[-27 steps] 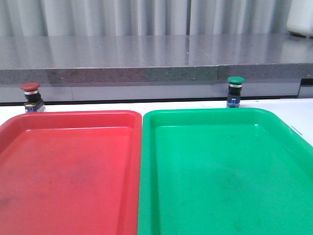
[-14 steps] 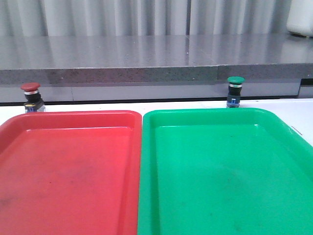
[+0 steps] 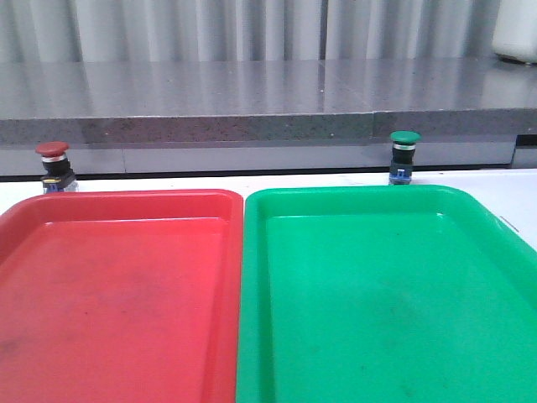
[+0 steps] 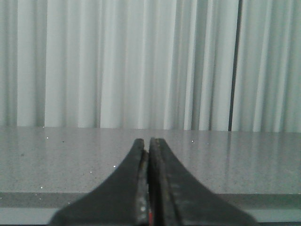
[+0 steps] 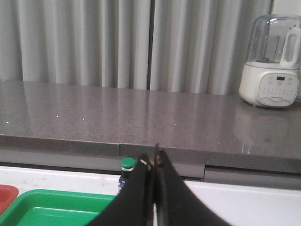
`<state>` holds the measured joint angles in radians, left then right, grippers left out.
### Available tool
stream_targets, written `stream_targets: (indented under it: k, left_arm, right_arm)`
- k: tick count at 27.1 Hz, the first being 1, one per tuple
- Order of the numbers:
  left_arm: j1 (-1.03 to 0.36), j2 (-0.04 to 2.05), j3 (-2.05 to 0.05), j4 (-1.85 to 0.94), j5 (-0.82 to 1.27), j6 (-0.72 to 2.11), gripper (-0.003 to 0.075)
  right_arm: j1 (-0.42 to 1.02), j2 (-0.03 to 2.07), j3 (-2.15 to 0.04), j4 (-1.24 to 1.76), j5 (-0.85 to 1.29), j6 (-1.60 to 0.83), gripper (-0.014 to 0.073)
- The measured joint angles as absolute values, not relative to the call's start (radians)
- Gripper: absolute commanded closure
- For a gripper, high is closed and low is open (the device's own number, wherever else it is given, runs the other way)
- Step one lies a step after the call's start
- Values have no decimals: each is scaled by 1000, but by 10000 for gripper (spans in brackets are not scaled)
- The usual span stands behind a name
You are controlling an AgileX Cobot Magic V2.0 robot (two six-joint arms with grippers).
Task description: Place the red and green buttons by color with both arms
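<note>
The red button (image 3: 52, 167) stands upright on the white table just behind the far left corner of the red tray (image 3: 117, 294). Behind the far edge of the green tray (image 3: 377, 294) stands the green button (image 3: 404, 156), also upright. Neither arm shows in the front view. In the left wrist view my left gripper (image 4: 149, 143) is shut with nothing in it, and only a sliver of red shows low between its fingers. In the right wrist view my right gripper (image 5: 153, 157) is shut and empty, with the green button (image 5: 126, 170) just beyond and beside its fingertips.
A long grey stone counter (image 3: 252, 101) runs behind the table, with pale curtains behind it. A white appliance with a clear jug (image 5: 273, 66) stands on the counter at the far right. The two trays lie side by side and fill the near table.
</note>
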<state>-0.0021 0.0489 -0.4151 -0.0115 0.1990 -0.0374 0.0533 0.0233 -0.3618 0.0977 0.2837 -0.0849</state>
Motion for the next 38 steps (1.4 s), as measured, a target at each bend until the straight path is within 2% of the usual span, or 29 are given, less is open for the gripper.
stream_targets:
  k: [5,9,17,25,27,28,30,32,34,36,38]
  left_arm:
    - [-2,184,-633,-11,379,-37,740]
    - [-2,294,-728,-11,479,-37,740]
    - [-2,444,-738,-11,646,-37,740]
    - [-2,531,-738,-11,678,-37,740]
    - [-2,548,-738,-11,678,-37,737]
    - [-2,554,-738,-11,678,-37,727]
    - [-2,574,-738,-11,678,-37,646]
    - [-2,595,-738,-11,672,-37,503]
    - [-2,623,-738,-11,657,-37,341]
    - [-2,650,-738,-11,625,-37,205]
    - [-2,683,-738,-11,583,-37,160]
  right_arm:
    - [53,147,-525,94,376,-89,701]
    - [53,254,-596,89,424,-89,701]
    - [53,405,-600,87,550,-91,701]
    - [53,490,-600,87,645,-91,698]
    - [53,503,-600,87,648,-91,666]
    - [53,509,-600,87,649,-94,621]
    - [53,515,-600,87,649,-94,479]
    - [53,519,-600,87,652,-94,305]
    - [53,521,-600,87,653,-94,166]
    - [53,521,-600,87,655,-94,90]
    - [53,521,-600,87,662,-94,83]
